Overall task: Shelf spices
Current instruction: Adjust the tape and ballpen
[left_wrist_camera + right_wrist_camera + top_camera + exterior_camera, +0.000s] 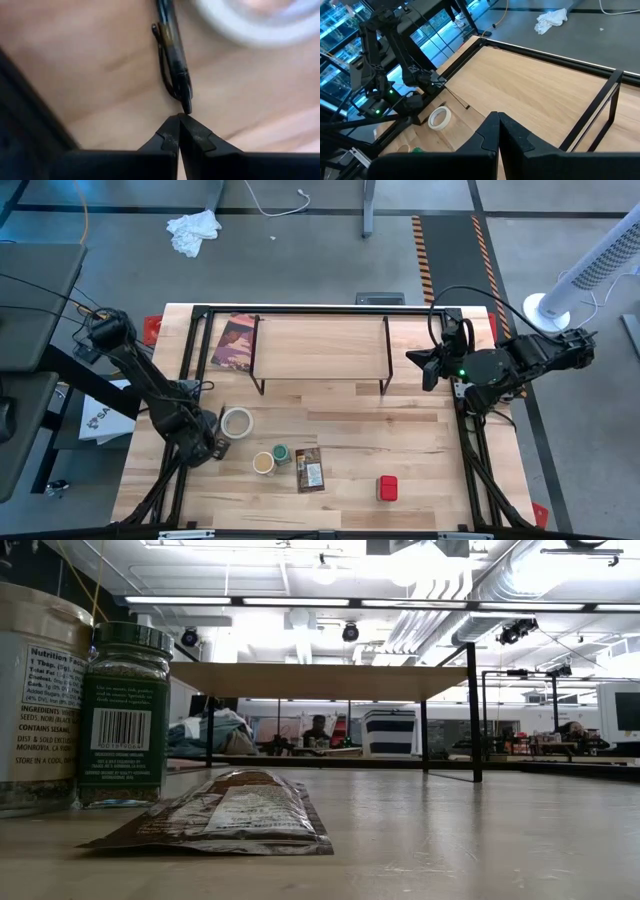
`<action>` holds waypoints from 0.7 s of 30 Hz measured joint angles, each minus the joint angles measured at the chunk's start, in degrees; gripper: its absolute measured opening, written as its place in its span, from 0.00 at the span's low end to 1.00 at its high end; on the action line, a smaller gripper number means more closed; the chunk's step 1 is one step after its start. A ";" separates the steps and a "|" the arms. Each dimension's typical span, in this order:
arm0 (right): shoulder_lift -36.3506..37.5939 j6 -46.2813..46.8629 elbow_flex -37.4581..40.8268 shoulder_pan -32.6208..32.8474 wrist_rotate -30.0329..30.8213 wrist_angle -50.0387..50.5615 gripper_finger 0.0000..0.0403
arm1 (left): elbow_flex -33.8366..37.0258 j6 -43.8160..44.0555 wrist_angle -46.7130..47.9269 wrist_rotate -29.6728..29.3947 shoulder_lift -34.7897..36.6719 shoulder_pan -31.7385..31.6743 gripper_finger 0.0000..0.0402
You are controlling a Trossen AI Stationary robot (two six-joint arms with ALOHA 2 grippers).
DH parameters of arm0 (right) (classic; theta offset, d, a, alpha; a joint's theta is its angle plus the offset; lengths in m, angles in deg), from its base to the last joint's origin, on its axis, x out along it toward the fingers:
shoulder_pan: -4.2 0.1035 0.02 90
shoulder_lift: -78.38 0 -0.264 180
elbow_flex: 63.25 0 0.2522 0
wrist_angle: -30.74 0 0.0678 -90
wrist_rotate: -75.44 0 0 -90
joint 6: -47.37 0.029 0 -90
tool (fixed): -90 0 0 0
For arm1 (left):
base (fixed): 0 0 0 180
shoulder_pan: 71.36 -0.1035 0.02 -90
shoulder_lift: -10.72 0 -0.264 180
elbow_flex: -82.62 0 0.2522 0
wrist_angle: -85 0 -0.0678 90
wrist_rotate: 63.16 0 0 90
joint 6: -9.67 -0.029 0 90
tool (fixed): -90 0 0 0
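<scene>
The spices stand on the table's near half: a tan-lidded jar (264, 463), a green-lidded jar (281, 453), a flat packet (309, 469) lying flat, and a red tin (388, 488). In the low view the two jars (35, 700) (125, 715) stand upright behind the packet (225, 810). The shelf (320, 345) stands on its wire legs at the far middle, its top board bare. My left gripper (178, 117) is shut and points down, low over the table left of the jars, at the tip of a dark pen (172, 55). My right gripper (498, 116) is shut, raised at the shelf's right end. My left gripper's shut fingertips (170, 131) come from above and stand right at the pen's tip (187, 106), roughly in line with the pen. The pen lies flat on the table. Whether the fingertips touch it, I cannot tell.
A white tape roll (237, 422) lies just beyond the left gripper. A dark maroon packet (235, 342) lies beside the shelf's left end. The table's black frame (190, 360) runs along its sides. Bare wood lies between the shelf and the red tin.
</scene>
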 joint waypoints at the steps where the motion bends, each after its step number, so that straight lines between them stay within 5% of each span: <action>1: -0.02 0.00 0.00 0.00 0.02 0.00 0.00 | 0.00 -0.03 0.40 -1.39 0.00 -0.59 0.00; 14: -1.21 0.14 0.02 0.00 1.08 -0.02 0.00 | 0.73 -0.18 7.28 -19.95 -0.38 -11.21 0.00; 21: -1.40 0.00 0.01 0.00 -0.11 -0.17 0.00 | -5.57 -7.26 7.39 -16.66 0.11 -11.88 0.00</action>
